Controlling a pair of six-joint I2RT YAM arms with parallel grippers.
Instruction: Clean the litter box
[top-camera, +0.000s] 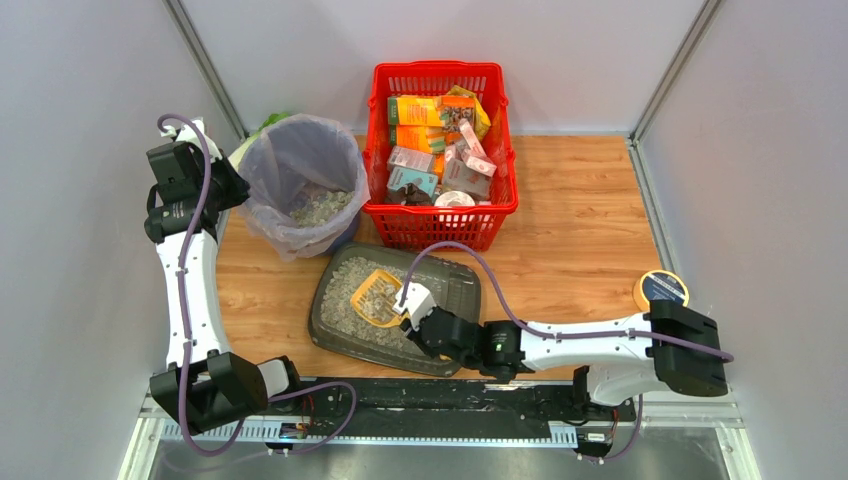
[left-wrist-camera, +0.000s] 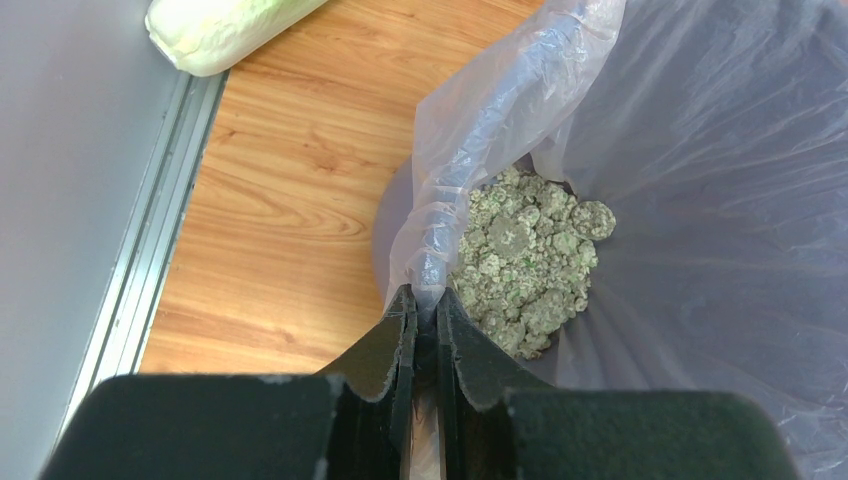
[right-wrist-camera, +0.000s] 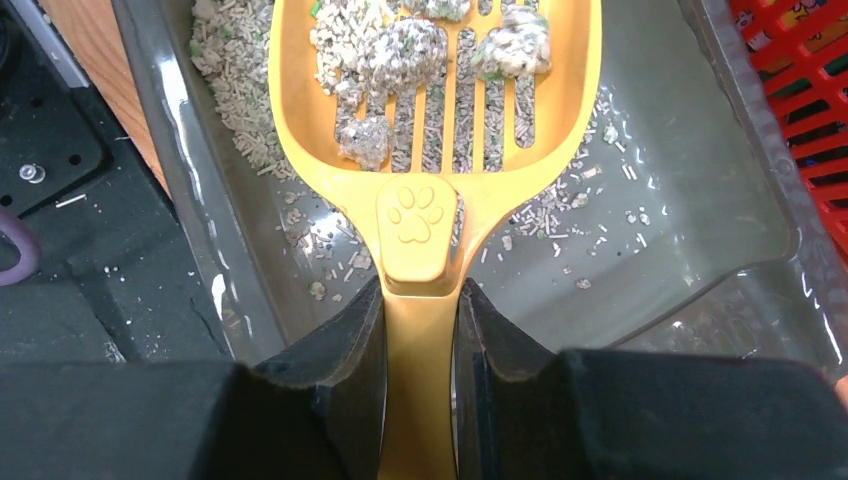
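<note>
Roughly midway, I judge: the shallow dark grey plastic litter box (top-camera: 462, 290), on the wooden counter (top-camera: 580, 220) before the red mesh basket (top-camera: 440, 70), has one end bare. The right fingers (right-wrist-camera: 340, 350) grip a yellow slotted plastic scoop (right-wrist-camera: 440, 100) holding clumps (right-wrist-camera: 400, 50); the left fingers (left-wrist-camera: 385, 350) pinch the round bin's bag (left-wrist-camera: 700, 150), more clumps inside. Only a paw emblem (right-wrist-camera: 417, 215) shows, no legible writing.

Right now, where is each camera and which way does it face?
Top external: above, behind left arm and right arm, both showing, facing down at the table.
Left wrist: behind the left pincer, facing into the bin bag; it pinches the rim.
Right wrist: behind the right pincer, facing along the scoop into the litter box; it grips the handle.
Shared: top and right wrist show the scoop.
</note>
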